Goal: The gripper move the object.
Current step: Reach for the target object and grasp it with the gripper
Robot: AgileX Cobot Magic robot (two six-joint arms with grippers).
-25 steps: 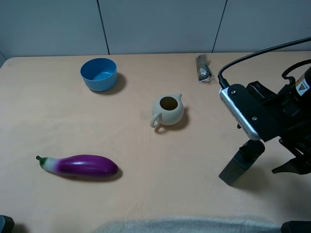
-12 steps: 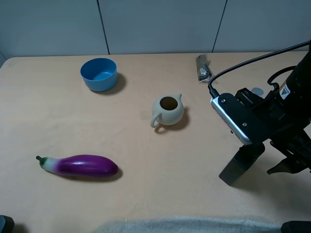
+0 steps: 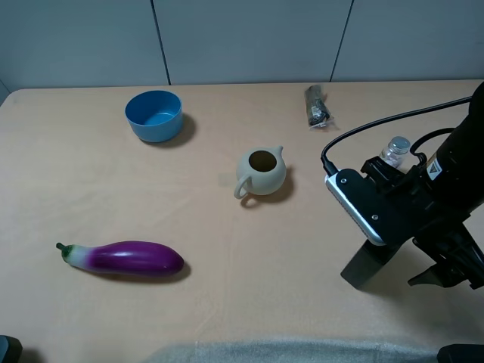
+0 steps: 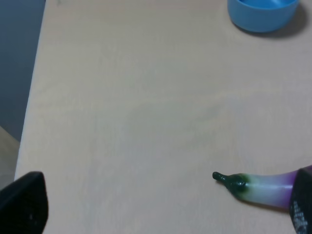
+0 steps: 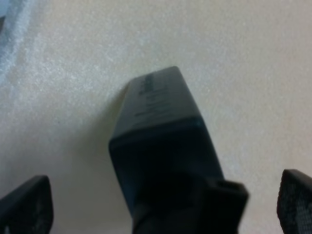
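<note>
Right pincer: and it's spread wide, one dark fingertip out on each side of the black bottle, neither one touching it. Nothing is gripped.
Black bottle: standing on the tabletop at the front right, between the jaws. From the high view, its top is tucked behind the arm's silver-grey housing.
Left pincer: fingertips far apart too, bare tabletop between them, holding nothing.
Eggplant: lying on its side at the front left, with its green stem near one left fingertip.
Teapot: cream and open-topped, mid-tabletop, well apart from the bottle.
Blue bowl: back left.
Small jar: silver-capped, peeking out just behind the right arm.
Dark packet: near the back edge, beyond the jar.
</note>
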